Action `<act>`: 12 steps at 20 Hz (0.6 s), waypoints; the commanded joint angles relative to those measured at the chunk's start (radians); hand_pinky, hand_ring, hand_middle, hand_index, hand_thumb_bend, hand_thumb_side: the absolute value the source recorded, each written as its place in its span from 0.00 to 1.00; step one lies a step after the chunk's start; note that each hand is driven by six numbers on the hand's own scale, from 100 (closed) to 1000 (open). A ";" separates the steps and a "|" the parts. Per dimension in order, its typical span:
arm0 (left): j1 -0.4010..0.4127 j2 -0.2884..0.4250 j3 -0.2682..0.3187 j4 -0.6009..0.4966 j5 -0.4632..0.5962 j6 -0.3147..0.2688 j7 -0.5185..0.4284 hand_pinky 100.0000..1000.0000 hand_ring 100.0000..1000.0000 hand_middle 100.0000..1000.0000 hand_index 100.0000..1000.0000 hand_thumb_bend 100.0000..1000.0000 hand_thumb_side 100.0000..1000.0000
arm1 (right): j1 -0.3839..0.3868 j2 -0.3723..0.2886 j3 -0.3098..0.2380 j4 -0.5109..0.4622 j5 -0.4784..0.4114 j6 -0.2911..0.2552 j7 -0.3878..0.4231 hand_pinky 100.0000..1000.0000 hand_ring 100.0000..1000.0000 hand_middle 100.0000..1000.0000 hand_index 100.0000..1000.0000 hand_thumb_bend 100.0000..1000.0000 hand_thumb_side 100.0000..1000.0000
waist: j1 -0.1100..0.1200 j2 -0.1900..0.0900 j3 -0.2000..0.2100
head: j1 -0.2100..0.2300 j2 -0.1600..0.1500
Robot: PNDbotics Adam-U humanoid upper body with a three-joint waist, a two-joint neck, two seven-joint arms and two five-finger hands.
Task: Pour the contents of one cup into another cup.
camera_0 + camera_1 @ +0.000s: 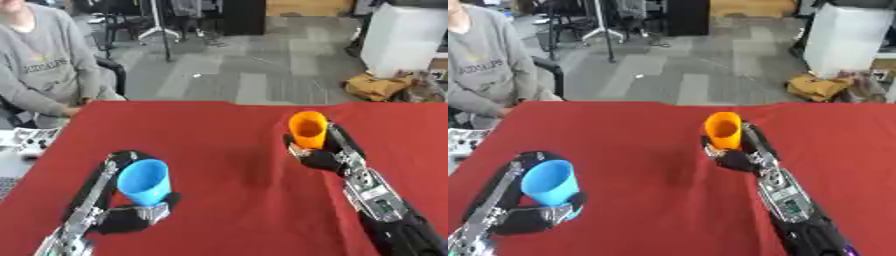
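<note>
A blue cup (144, 182) is held mouth up and leaning slightly toward me above the left front of the red table (227, 130). My left hand (122, 215) has its fingers curled round it from behind and below. An orange cup (308, 130) is held upright right of centre, its mouth tilted toward me. My right hand (325, 155) is wrapped round its lower part. I cannot see what is inside either cup. The two cups are well apart, with bare red cloth between them.
A person in a grey sweater (39, 65) sits at the table's far left corner, hand near the edge. White items (26, 140) lie off the table's left side. Beyond the far edge are grey floor, a white box (407, 37) and a tan bag (378, 86).
</note>
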 commanded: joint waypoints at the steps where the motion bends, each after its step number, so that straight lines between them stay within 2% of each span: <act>1: -0.014 0.021 -0.003 -0.003 -0.007 -0.012 -0.011 0.16 0.26 0.25 0.55 0.31 0.00 | -0.041 -0.054 0.035 -0.090 -0.024 -0.018 0.043 0.48 0.48 0.28 0.42 0.00 0.05 | -0.002 -0.023 -0.004 | 0.008 -0.009; 4: -0.022 0.024 -0.014 0.008 -0.019 -0.027 -0.031 0.16 0.26 0.25 0.55 0.31 0.00 | -0.062 -0.074 0.066 -0.130 -0.037 -0.029 0.072 0.48 0.48 0.28 0.42 0.00 0.06 | -0.007 -0.026 -0.010 | 0.012 -0.008; 7: -0.025 0.023 -0.015 0.014 -0.025 -0.035 -0.038 0.16 0.26 0.25 0.55 0.31 0.00 | -0.066 -0.079 0.074 -0.141 -0.045 -0.028 0.081 0.48 0.48 0.28 0.42 0.00 0.06 | -0.008 -0.027 -0.011 | 0.013 -0.008; 9: -0.028 0.025 -0.020 0.016 -0.027 -0.039 -0.044 0.17 0.26 0.25 0.55 0.31 0.00 | -0.073 -0.082 0.083 -0.150 -0.044 -0.033 0.089 0.49 0.48 0.28 0.42 0.00 0.11 | -0.009 -0.029 -0.013 | 0.015 -0.007; 12: -0.071 0.035 -0.070 0.038 -0.050 -0.071 -0.080 0.17 0.26 0.25 0.55 0.32 0.00 | -0.117 -0.074 0.137 -0.196 -0.039 -0.062 0.123 0.49 0.48 0.28 0.42 0.00 0.13 | -0.019 -0.035 -0.024 | 0.019 -0.006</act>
